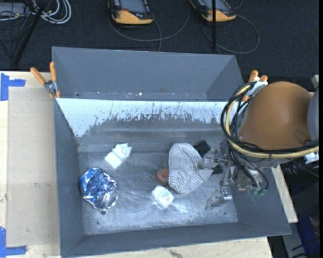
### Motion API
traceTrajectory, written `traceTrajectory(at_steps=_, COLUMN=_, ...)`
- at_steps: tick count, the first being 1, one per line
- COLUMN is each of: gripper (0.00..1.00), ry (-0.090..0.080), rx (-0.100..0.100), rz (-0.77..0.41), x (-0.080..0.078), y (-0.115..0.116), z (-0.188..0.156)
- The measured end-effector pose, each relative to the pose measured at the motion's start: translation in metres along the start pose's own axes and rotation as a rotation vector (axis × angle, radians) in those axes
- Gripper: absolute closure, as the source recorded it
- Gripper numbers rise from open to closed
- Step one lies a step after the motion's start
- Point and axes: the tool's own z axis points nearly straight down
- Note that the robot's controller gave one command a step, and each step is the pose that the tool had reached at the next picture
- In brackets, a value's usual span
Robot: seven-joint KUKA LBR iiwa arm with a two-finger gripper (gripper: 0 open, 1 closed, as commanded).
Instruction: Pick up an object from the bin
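My gripper (pixel 211 183) is low in the bin's right part, under the orange cover. Its fingers stand open: one fingertip (pixel 215 201) is near the bin floor, the other (pixel 209 162) is at the right edge of a grey striped cloth (pixel 184 168). Nothing is held between them. The cloth lies bunched just left of the gripper. A small black thing (pixel 202 146) pokes out behind the cloth's upper right. A white round-cornered piece (pixel 162 196) lies in front of the cloth. A small brown lump (pixel 162 174) sits at the cloth's left edge.
A crumpled blue and silver foil wad (pixel 99 188) lies at the front left. A white folded scrap (pixel 118 155) lies behind it. The arm and its cables hang over the bin's right wall.
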Motion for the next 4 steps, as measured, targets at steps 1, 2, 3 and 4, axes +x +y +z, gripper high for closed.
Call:
traceTrajectory(at_steps=1, gripper=0.00, ry=-0.006, rx=0.000, rz=-0.034, x=-0.026, y=0.044, z=0.073)
traceTrajectory(at_steps=2, gripper=0.00, ry=0.003, rx=0.000, rz=-0.008, x=-0.026, y=0.061, z=0.089)
traceTrajectory(at_steps=3, gripper=0.00, ry=-0.002, rx=0.000, rz=-0.266, x=-0.072, y=0.056, z=0.088)
traceTrajectory(at_steps=4, gripper=0.00, ry=-0.006, rx=0.001, rz=-0.628, x=-0.085, y=0.022, z=0.132)
